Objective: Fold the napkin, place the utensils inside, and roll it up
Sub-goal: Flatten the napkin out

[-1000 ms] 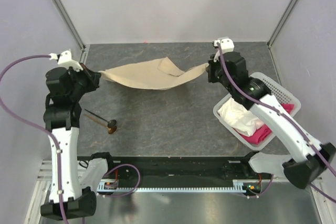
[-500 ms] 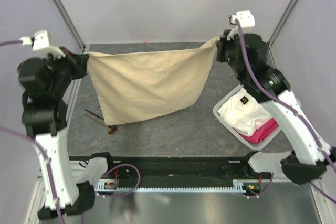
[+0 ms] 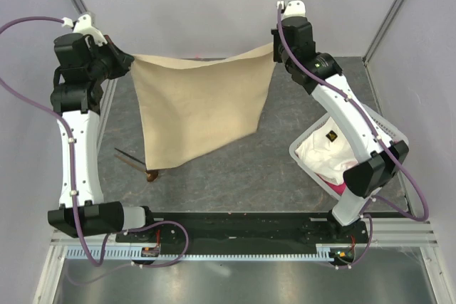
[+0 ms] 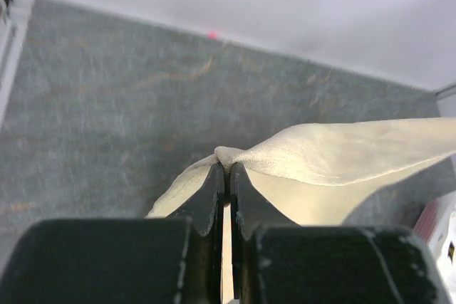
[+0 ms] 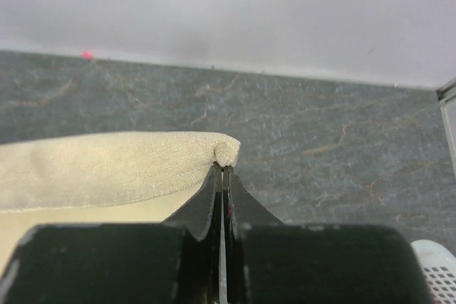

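Observation:
The beige napkin (image 3: 196, 108) hangs spread in the air between both arms, high over the table. My left gripper (image 3: 130, 62) is shut on its top left corner (image 4: 229, 154). My right gripper (image 3: 273, 48) is shut on its top right corner (image 5: 226, 149). The napkin's lower edge hangs near the table. The dark-handled utensil (image 3: 135, 161) lies on the table at the left, its brown head partly hidden behind the napkin's lower corner.
A white basket (image 3: 388, 133) with a white cloth (image 3: 324, 151) and a pink-red cloth (image 3: 339, 184) stands at the right. Grey walls and frame posts stand close behind both grippers.
Both grippers have lifted the napkin from a sagging strip low over the table to a hanging sheet, then moved toward the back, the right gripper shifting left.

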Controlling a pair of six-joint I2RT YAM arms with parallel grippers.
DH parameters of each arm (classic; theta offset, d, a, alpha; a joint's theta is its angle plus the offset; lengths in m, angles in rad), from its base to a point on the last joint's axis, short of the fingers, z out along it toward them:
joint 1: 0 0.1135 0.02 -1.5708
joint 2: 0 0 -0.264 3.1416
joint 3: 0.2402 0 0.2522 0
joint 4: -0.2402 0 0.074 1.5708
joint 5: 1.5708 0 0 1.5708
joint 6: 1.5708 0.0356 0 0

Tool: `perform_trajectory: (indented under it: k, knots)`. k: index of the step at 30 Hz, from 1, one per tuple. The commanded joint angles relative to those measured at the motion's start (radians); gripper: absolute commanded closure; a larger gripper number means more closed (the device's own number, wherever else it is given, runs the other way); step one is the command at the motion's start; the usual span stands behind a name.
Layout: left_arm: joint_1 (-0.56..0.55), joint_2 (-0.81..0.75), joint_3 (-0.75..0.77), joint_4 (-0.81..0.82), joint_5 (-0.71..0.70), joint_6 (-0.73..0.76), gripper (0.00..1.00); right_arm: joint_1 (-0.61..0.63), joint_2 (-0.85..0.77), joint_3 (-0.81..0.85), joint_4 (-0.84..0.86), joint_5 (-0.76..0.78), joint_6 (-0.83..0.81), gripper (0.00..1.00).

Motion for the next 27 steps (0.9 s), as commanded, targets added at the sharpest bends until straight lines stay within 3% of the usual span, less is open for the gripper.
perform_trajectory:
  k: [1,10,17,23,27]
  knots:
    - [-0.006,-0.109,0.093,0.1,0.022,-0.009,0.98,0.002,-0.138,0.071,0.045,-0.049,-0.017,1.0]
    - [-0.006,-0.379,0.09,0.023,0.034,-0.027,0.98,0.014,-0.453,-0.081,0.042,-0.092,-0.043,1.0]
    - [-0.005,-0.393,0.289,-0.123,0.088,-0.067,0.98,0.016,-0.56,-0.018,-0.027,-0.146,0.001,1.0]
    - [-0.006,-0.266,0.239,-0.123,0.172,-0.089,0.98,0.014,-0.405,0.014,-0.002,-0.092,-0.011,1.0]
    - [-0.002,-0.079,0.099,-0.049,0.039,-0.02,0.98,-0.022,-0.166,0.015,0.047,-0.098,-0.01,1.0]
